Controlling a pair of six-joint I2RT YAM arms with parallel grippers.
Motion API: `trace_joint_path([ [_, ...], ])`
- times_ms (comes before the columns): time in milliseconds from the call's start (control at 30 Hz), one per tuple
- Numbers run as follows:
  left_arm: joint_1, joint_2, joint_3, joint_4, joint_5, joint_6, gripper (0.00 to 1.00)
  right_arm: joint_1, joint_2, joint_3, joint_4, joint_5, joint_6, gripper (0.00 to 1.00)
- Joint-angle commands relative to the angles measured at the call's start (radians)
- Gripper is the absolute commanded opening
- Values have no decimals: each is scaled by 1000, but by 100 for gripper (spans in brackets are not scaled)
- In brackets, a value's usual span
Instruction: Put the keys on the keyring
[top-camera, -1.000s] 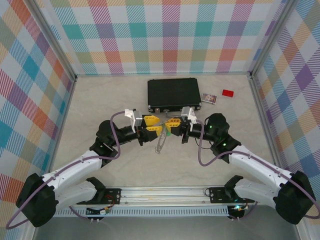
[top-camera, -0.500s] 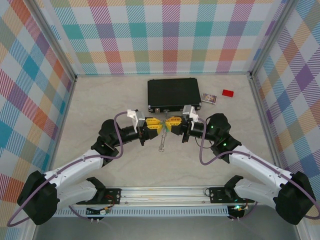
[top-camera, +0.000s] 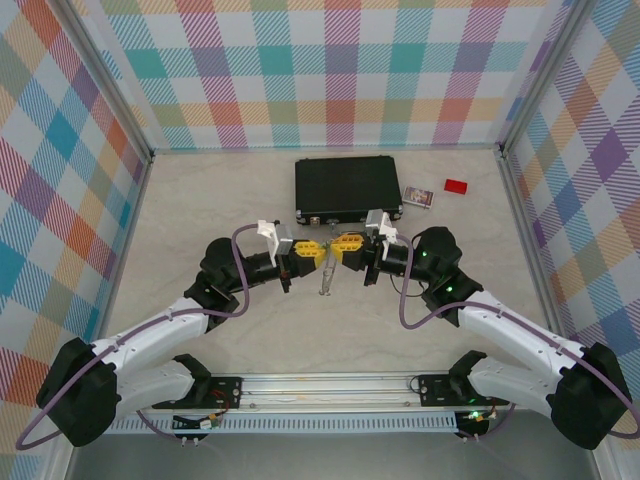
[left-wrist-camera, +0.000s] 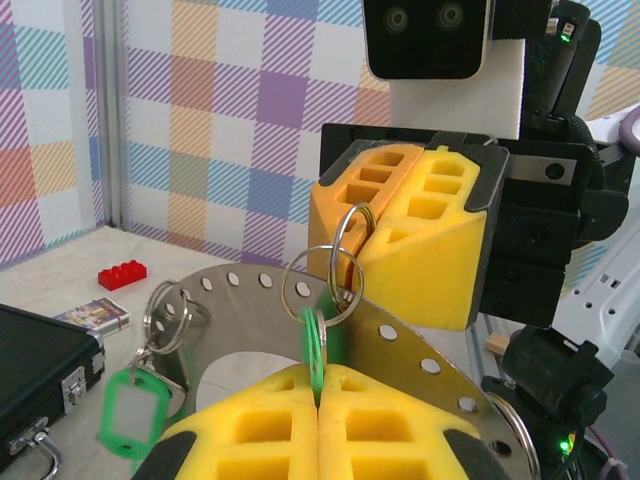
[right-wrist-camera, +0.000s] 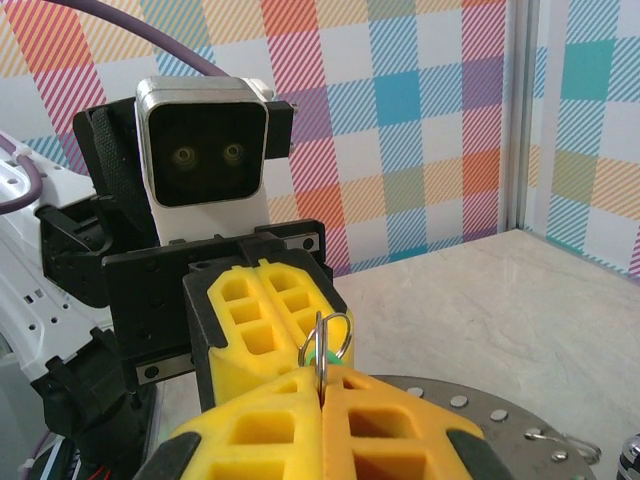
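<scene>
Key (left-wrist-camera: 318, 345) sits clamped edge-on between the left fingers (left-wrist-camera: 250, 425).

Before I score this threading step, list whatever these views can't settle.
1. Top view: the keyring is edge-on and tiny, so what hangs on it is unreadable.
2. Left wrist: the lower part of the key is buried between the left jaws.
3. Right wrist: the lower half of the small ring is hidden in the right jaws, and the bottom edge cuts off most of the keyring.
</scene>
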Motion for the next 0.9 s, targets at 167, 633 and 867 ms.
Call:
trace_joint_path([
  [167, 4, 23, 10, -40, 83, 14, 0, -5, -30, 24, 113, 14, 14, 0],
  [633, 1, 36, 18, -101, 141, 37, 0, -10, -34, 21, 118, 19, 13, 0],
  [867, 1, 27, 14, -101, 120, 29, 13, -11, -38, 18, 113, 18, 12, 0],
])
